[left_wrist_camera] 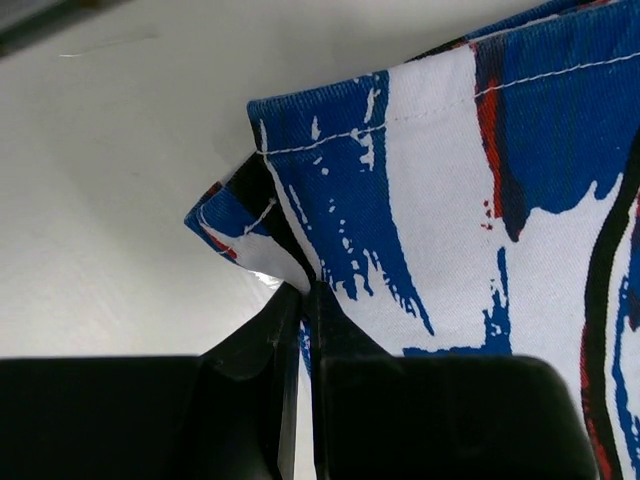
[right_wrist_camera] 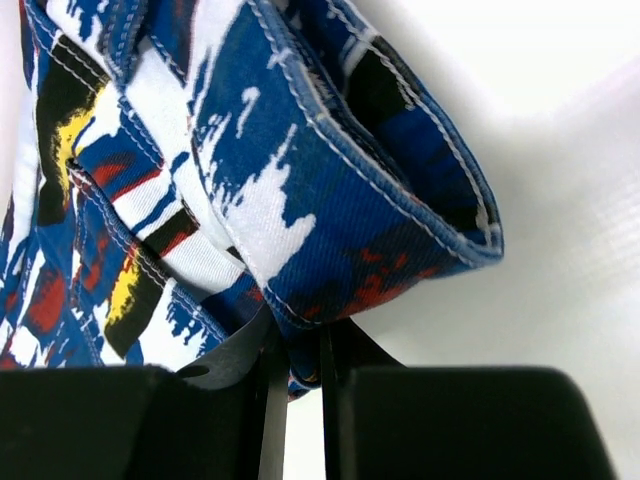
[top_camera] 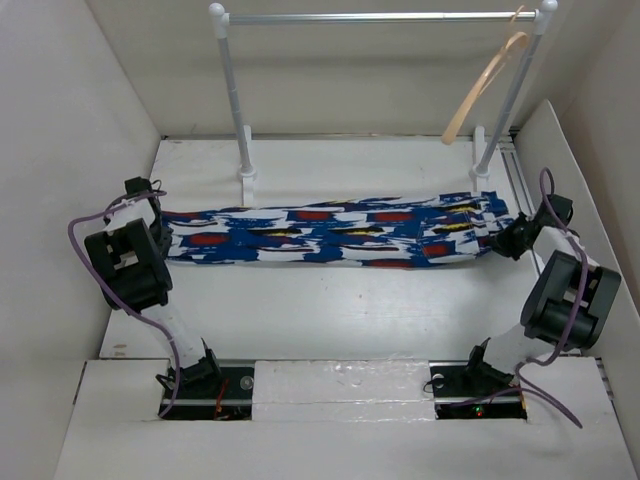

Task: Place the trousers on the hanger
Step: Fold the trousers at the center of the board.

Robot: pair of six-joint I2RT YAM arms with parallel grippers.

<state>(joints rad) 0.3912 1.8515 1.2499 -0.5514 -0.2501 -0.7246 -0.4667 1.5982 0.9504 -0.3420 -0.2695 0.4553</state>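
The trousers, blue and white with red, black and yellow dashes, lie folded lengthwise across the table, stretched between both arms. My left gripper is shut on their left end, pinching the hem corner. My right gripper is shut on their right end, pinching the folded waistband edge. The trousers fill about half of the left wrist view and of the right wrist view. The pale wooden hanger hangs by its hook from the right end of the rail, above and behind the trousers' right end.
The white-posted rail rack stands at the back, its feet just behind the trousers. White walls close in left, right and back. The arm bases sit at the near edge.
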